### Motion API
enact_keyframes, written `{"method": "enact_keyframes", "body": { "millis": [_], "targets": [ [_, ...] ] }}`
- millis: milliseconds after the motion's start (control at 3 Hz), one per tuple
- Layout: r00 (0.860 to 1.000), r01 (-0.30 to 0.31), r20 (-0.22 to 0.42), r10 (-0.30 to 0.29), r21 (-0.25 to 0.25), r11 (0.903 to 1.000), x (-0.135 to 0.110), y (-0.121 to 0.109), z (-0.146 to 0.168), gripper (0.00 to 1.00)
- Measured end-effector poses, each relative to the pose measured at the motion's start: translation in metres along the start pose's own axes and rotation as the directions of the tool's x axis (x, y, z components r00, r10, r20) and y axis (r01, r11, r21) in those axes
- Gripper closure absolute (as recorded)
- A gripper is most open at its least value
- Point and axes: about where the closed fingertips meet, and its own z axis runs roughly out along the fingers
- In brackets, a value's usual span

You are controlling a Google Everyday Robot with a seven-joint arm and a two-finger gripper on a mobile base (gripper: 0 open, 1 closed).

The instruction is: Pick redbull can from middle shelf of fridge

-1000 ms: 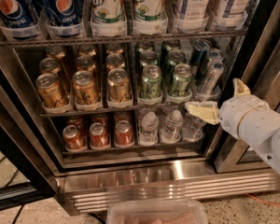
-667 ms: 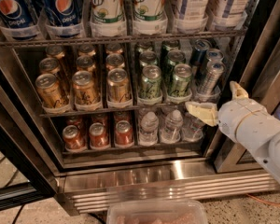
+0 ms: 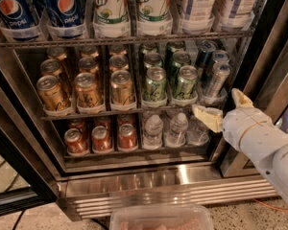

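Camera view shows the redbull can [image 3: 216, 80] standing at the front of the rightmost row on the middle shelf [image 3: 134, 110] of the fridge [image 3: 158, 186], just beside the green cans [image 3: 170, 83]. The pincer [image 3: 216, 102] hovers just below and right of that can, its fingers spread apart, gripping nothing.

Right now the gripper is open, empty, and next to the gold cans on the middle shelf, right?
Not quite: the gripper is open and empty, but it is next to the slim blue-and-silver can at the middle shelf's right end; the gold cans stand at the left. The camera view shows this.
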Motion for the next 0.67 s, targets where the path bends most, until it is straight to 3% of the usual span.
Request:
{"method": "enact_keyframes", "body": {
  "millis": [667],
  "targets": [
    [1.0,-0.009,0.018,0.009,0.002,1.0,0.0026,0.0025,0.0016,0.33]
  ]
}}
